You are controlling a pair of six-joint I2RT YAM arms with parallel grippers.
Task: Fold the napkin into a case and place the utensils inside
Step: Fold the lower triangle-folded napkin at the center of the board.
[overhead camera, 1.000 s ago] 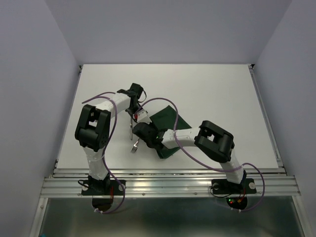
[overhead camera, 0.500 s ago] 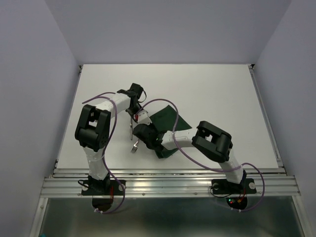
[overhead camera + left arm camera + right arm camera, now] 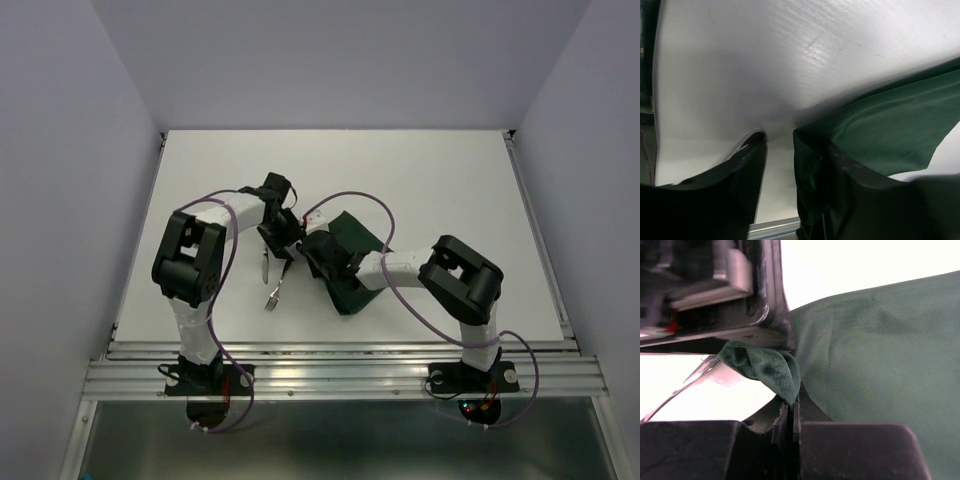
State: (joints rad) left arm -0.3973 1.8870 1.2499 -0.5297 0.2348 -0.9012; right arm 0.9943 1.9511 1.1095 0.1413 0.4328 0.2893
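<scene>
The dark green napkin [image 3: 358, 233] lies partly folded at the table's middle, under my right arm. My right gripper [image 3: 791, 407] is shut on a bunched edge of the napkin [image 3: 765, 367]; the rest of the cloth [image 3: 880, 340] spreads away to the right. My left gripper [image 3: 780, 142] stands open with a bunched edge of the napkin between its fingers, against the inside of its right finger. In the top view the left gripper [image 3: 283, 240] and the right gripper [image 3: 312, 246] almost touch. The knife [image 3: 262, 265] and the fork [image 3: 272, 296] lie just left of the cloth.
The white table [image 3: 430, 180] has a metal rail [image 3: 340, 350] along its near edge. Purple cables [image 3: 345, 200] loop over both arms. The left gripper's body [image 3: 715, 290] fills the upper left of the right wrist view, with a shiny metal piece [image 3: 695, 382] under it.
My right arm has swung to the right, drawing the pinched napkin edge with it. The left gripper has let go of the cloth and opened. The cutlery has not moved.
</scene>
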